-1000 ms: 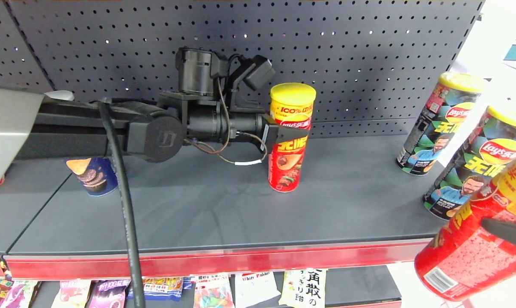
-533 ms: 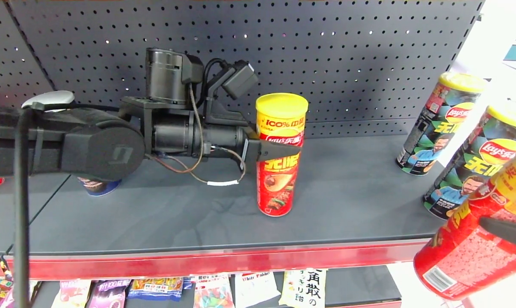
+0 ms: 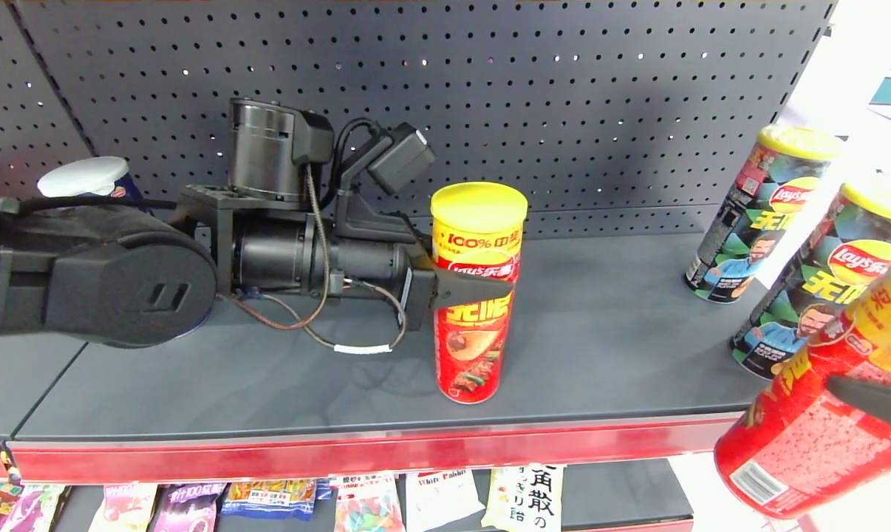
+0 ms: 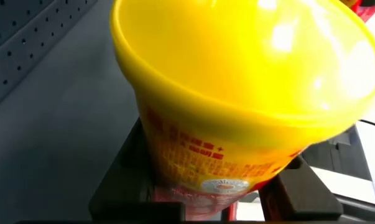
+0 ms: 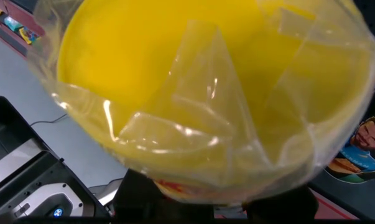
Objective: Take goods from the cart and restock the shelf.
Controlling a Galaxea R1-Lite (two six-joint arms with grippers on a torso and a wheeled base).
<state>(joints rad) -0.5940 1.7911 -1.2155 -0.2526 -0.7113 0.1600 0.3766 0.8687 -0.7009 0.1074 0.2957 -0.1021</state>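
Cylindrical can (image 3: 477,318) drawn forward, glossy lid (image 3: 479,201)

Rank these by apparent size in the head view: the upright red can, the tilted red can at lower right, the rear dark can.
1. Tilted red can: largest, though nearest the camera and cut off by the edge.
2. Upright red can.
3. Rear dark can: smallest-looking, but farthest back, so true size is unsure.

From here I see the grey shelf (image 3: 601,355) carrying a red can (image 3: 469,355) upright at centre, a green can (image 3: 756,214) at three o'clock, a second green can (image 3: 822,281) beside it, and a white-lidded can (image 3: 83,176) at nine.
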